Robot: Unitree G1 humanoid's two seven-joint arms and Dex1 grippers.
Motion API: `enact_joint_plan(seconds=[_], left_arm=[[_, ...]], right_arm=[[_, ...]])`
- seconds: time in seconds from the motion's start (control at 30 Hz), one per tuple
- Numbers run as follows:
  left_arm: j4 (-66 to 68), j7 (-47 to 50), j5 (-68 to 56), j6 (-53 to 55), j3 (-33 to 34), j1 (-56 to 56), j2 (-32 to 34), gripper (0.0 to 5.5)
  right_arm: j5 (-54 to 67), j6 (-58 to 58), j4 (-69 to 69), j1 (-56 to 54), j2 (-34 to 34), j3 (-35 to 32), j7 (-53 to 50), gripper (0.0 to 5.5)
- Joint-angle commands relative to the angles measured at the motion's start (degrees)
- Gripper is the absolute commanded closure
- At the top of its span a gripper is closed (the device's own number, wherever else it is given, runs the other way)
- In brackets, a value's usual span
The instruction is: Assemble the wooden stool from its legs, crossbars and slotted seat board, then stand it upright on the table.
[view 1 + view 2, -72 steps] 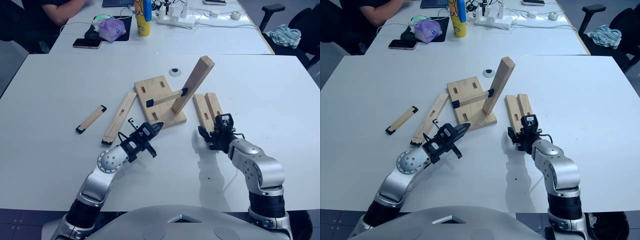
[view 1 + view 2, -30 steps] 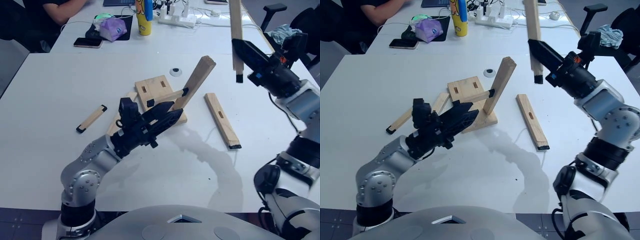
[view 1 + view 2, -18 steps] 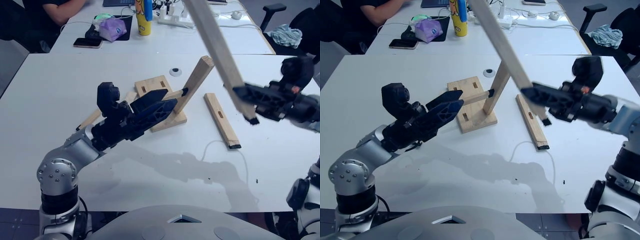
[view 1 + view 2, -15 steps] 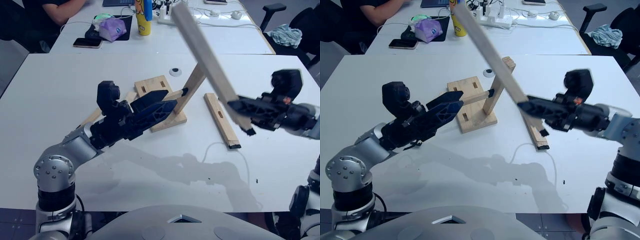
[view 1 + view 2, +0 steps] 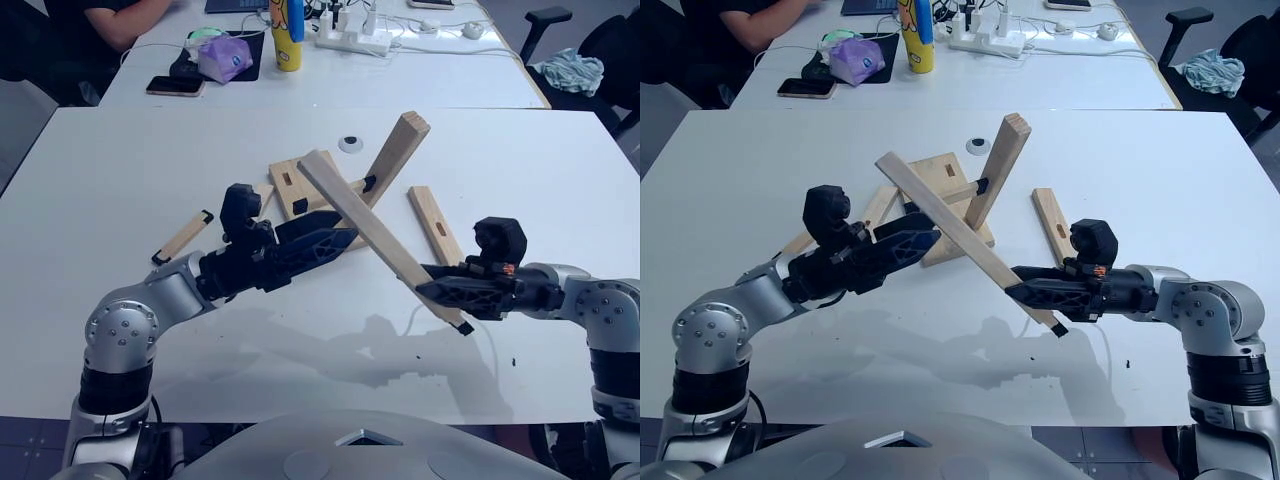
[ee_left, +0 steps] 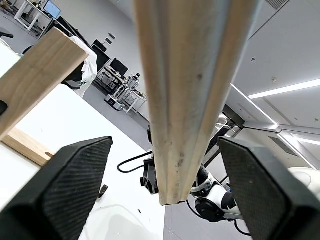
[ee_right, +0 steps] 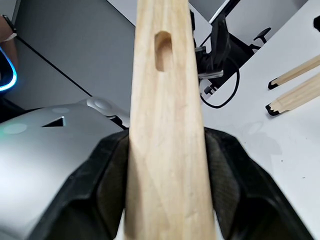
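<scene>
The slotted seat board [image 5: 296,178] lies flat mid-table with one leg [image 5: 397,152] standing tilted in it and a crossbar [image 5: 333,194] jutting from that leg. My right gripper [image 5: 432,291] is shut on a long slotted leg [image 5: 365,224], held slanting well above the table; the right wrist view has it clamped between the pads [image 7: 111,191]. My left gripper [image 5: 338,238] is open, and its fingers [image 6: 75,186] straddle that leg's [image 6: 192,85] upper part without touching. A further leg [image 5: 436,224] lies right of the board. Another leg [image 5: 876,206] lies left of the board, partly hidden.
A short crossbar [image 5: 183,238] lies at the left. A small round disc [image 5: 350,143] sits behind the board. The far table holds a phone [image 5: 175,86], a yellow bottle [image 5: 287,32] and a power strip [image 5: 353,40]. A thin cable [image 5: 415,300] loops below the right gripper.
The right gripper has swung the held leg down from high over the table to a slant still well above the table. The left gripper has risen, its fingers now around the leg.
</scene>
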Motion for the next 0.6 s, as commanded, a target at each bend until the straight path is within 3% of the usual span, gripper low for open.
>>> enact_joint_plan(seconds=[0.03, 0.3, 0.6], left_arm=[[0.6, -0.9, 1.0, 0.9, -1.1, 0.3, 0.1, 1.6], [0.3, -1.8, 0.1, 2.0, -1.2, 0.2, 1.0, 1.6], [1.3, -3.2, 1.4, 2.8, -1.2, 0.1, 2.0, 2.81]], right_arm=[[-2.5, -2.3, 0.0, -0.6, -0.7, 2.5, 2.3, 3.43], [-6.9, -5.9, 0.5, -0.5, -1.8, 5.6, 4.6, 3.43], [-7.2, -6.1, 3.2, -2.6, -1.4, 5.7, 6.0, 3.43]])
